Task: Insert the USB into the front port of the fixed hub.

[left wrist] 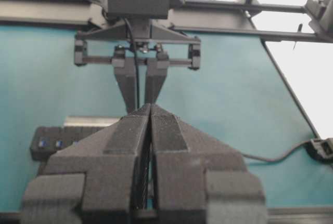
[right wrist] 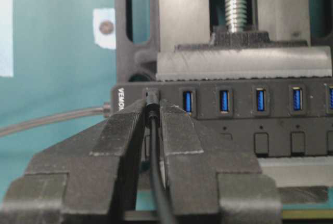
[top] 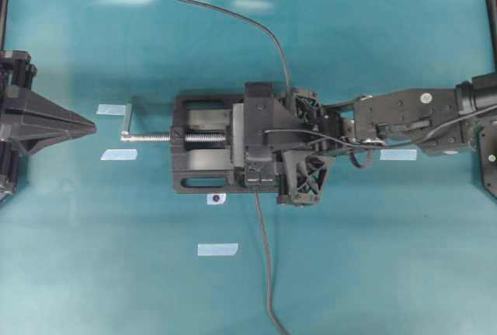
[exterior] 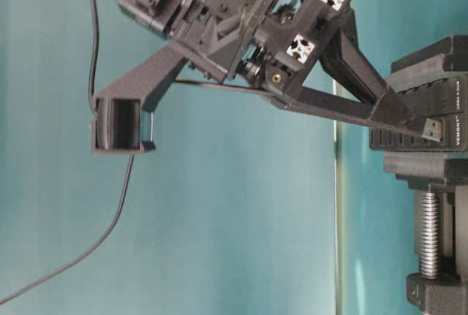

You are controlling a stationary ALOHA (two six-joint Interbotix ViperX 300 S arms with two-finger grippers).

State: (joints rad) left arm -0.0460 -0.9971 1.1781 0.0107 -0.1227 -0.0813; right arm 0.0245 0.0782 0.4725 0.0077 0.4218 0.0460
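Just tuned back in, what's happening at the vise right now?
The right gripper holds the USB in its jaws, with the plug's tip at the endmost port of the fixed hub, which is clamped in the vise. The table-level view still shows bare metal, so it isn't fully seated. The left gripper sits shut, off to the side.

Right arm point(top: 404, 117) outstretched, fingers point(right wrist: 125, 141) pinched nearly together; left fingers point(left wrist: 171, 135) seemingly closed, arm withdrawn.
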